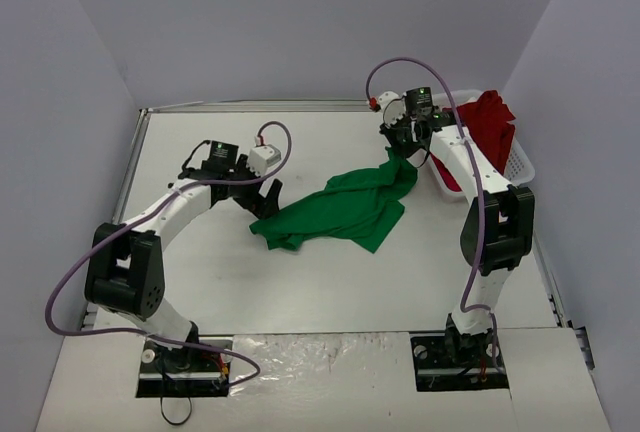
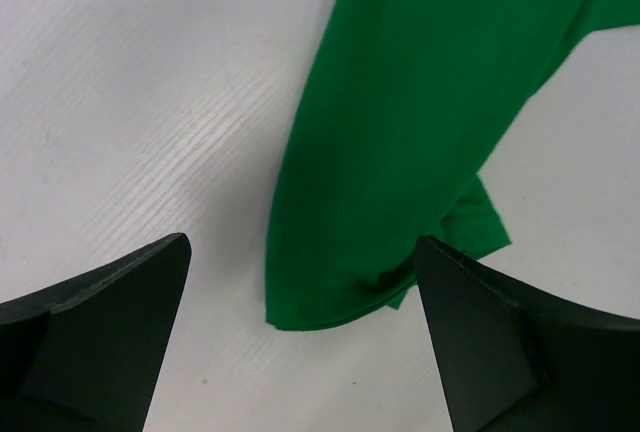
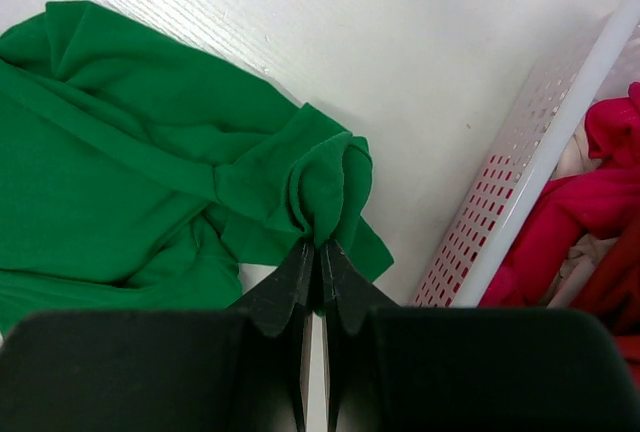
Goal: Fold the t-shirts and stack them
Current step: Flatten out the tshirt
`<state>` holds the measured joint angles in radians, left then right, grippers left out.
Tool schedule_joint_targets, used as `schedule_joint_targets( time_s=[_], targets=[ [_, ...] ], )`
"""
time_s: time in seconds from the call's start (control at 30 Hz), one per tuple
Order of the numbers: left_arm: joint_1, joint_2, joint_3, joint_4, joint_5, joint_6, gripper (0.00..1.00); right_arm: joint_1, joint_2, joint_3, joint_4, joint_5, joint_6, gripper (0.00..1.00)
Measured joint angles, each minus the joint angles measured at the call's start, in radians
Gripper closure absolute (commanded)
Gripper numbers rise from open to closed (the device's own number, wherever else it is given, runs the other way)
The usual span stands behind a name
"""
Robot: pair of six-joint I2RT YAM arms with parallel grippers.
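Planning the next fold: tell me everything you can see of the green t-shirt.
The green t-shirt is plain, soft-looking cloth, crumpled and unfolded on the white table. Its far right end is bunched and pinched in the shut right gripper, close to the white basket but apart from it. The open left gripper hangs over its left edge, not gripping it.

White arms [image 1: 172, 206], black joints [image 1: 125, 272] (purple cables [image 1: 56, 297])
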<state>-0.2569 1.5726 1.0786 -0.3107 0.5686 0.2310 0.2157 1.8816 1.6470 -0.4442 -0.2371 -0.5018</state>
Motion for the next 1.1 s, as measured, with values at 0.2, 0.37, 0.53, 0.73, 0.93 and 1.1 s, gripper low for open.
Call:
schedule_joint_targets(
  time_s=[0.2, 0.37, 0.53, 0.73, 0.93, 1.1],
  targets=[
    [-0.135, 0.015, 0.126, -0.059, 0.014, 0.032, 0.10, 0.000, 0.000, -0.011, 0.015, 0.005, 0.003, 1.00],
    [-0.254, 0.066, 0.163, -0.057, -0.058, 0.085, 0.10, 0.000, 0.000, -0.017, 0.019, 0.013, 0.004, 1.00],
    [-0.314, 0.146, 0.115, -0.056, -0.143, 0.125, 0.14, 0.000, 0.000, -0.017, 0.021, 0.013, 0.004, 1.00],
    [-0.317, 0.206, 0.110, -0.060, -0.204, 0.143, 0.18, 0.000, 0.002, -0.017, 0.022, 0.013, 0.004, 1.00],
    [-0.319, 0.247, 0.125, -0.064, -0.208, 0.145, 0.34, 0.000, 0.023, -0.019, 0.022, 0.013, 0.004, 1.00],
    [-0.322, 0.266, 0.132, -0.077, -0.208, 0.153, 0.67, 0.000, 0.031, -0.025, 0.022, 0.013, 0.003, 1.00]
  ],
)
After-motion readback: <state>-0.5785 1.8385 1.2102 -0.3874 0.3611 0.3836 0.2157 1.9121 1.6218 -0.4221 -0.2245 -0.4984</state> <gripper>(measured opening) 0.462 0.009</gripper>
